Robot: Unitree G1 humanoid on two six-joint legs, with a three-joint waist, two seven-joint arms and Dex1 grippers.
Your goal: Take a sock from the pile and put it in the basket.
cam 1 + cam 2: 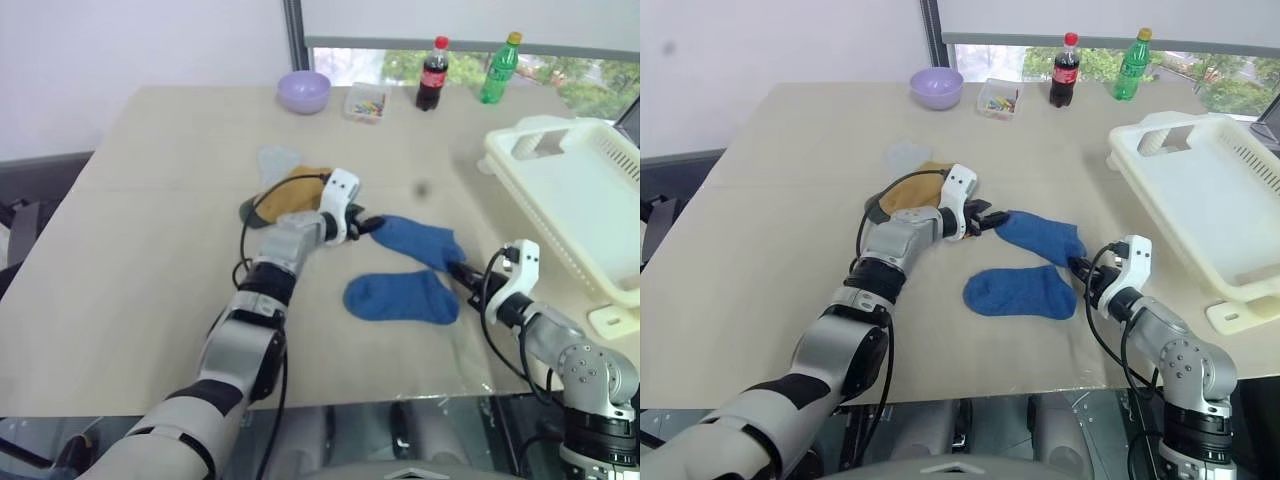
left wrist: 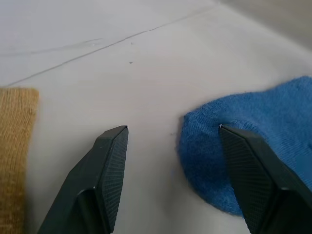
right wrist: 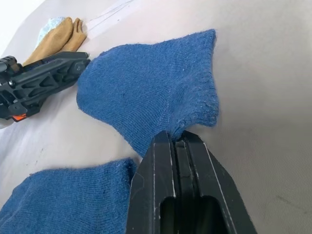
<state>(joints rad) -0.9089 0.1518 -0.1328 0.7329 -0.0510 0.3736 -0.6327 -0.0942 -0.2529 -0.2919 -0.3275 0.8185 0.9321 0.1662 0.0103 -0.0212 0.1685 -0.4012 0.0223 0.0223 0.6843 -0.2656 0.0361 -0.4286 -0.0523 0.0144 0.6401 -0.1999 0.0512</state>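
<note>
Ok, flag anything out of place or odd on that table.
Two blue socks lie apart from the pile: the near one flat, the far one pinched at its edge by the shut right gripper. The basket juts past the table edge.

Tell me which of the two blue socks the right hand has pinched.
The farther blue sock. The right hand is shut on its cuff edge, and the open left hand is at its toe. The nearer blue sock lies free.
</note>
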